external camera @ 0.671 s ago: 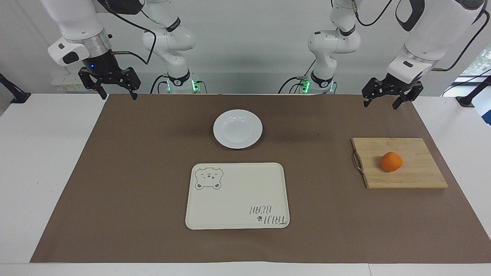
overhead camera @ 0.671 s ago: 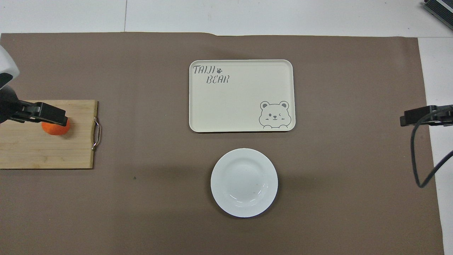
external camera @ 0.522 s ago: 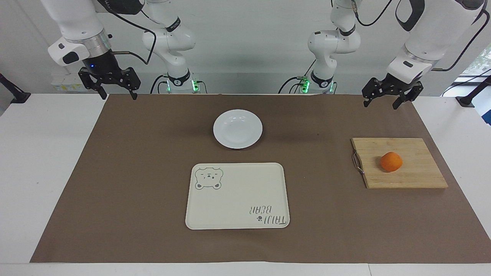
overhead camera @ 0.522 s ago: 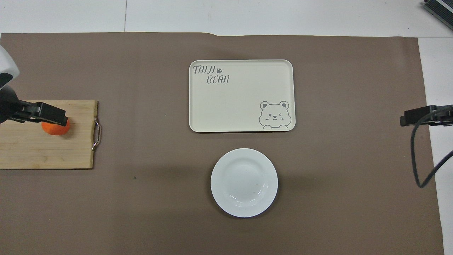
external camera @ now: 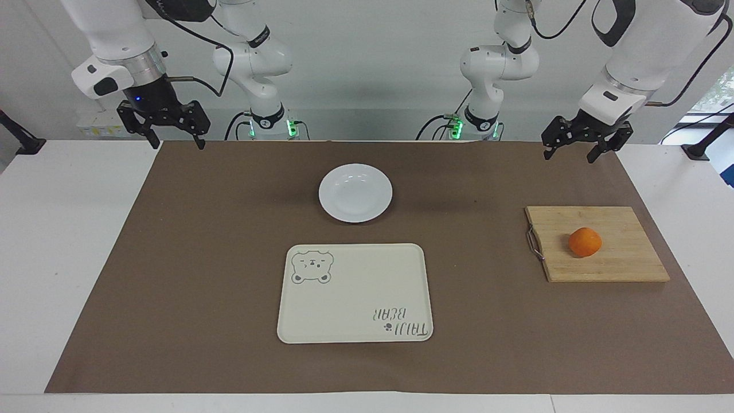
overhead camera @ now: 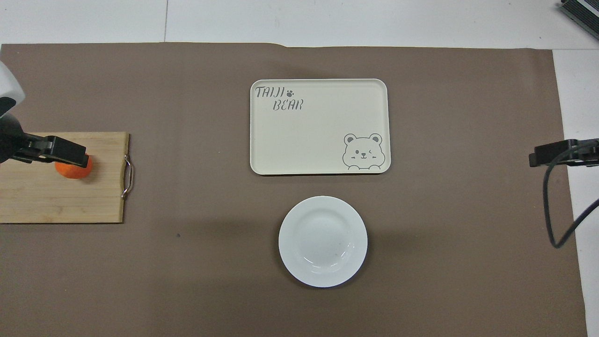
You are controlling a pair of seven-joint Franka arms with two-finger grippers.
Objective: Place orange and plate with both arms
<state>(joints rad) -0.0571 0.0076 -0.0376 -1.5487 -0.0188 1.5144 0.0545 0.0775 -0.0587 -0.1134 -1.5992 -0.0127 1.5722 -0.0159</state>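
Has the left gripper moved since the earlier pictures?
No. In the overhead view the left gripper has stayed in the same spot, remaining over the orange.

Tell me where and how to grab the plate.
Grip the plate by its wide rim, probably on the edge toward the right arm's end of the table, where the open right pincer waits. It lies flat and shallow on the brown mat, so come in low and slanted, one finger slipping under the rim, one on top.
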